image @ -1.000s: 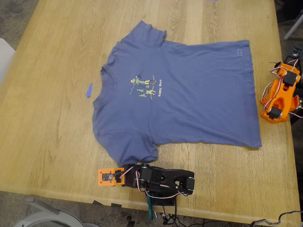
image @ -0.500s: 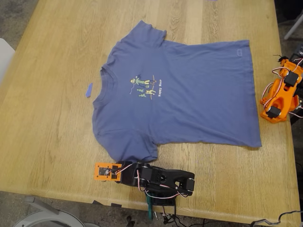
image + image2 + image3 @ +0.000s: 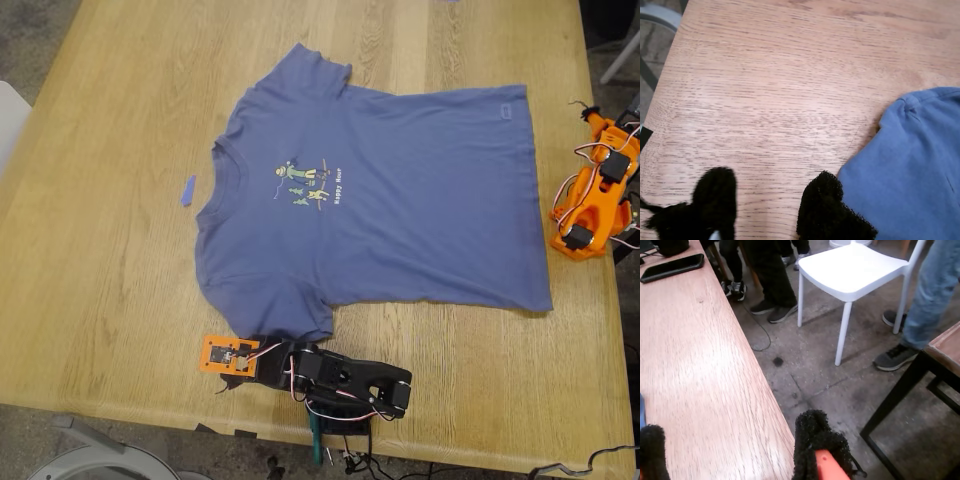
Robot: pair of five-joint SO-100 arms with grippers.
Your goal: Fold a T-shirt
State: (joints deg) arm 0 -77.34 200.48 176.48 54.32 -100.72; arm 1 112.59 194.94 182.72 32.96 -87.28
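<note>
The slate-blue T-shirt [image 3: 370, 205] lies spread flat on the wooden table [image 3: 100, 300], collar toward the exterior view's left, print facing up. My first gripper [image 3: 223, 357], on the black arm at the table's near edge, sits just beside the lower sleeve [image 3: 285, 320]. In the first wrist view it [image 3: 767, 202] is open, one black padded fingertip [image 3: 822, 205] touching the sleeve edge [image 3: 910, 160], bare wood in the gap. My second gripper [image 3: 598, 127], on the orange arm at the exterior view's right, is open [image 3: 730, 450] over the table edge and holds nothing.
A tiny blue strip [image 3: 188, 190] lies on the wood beside the collar. A black phone [image 3: 672, 267] rests on the table. Off the table's edge stand a white chair [image 3: 850, 270], people's legs [image 3: 930, 295] and a black table frame [image 3: 900, 390].
My first gripper has crept toward the lower sleeve. The orange arm's upper end has shifted slightly toward the exterior view's top. The T-shirt has not moved.
</note>
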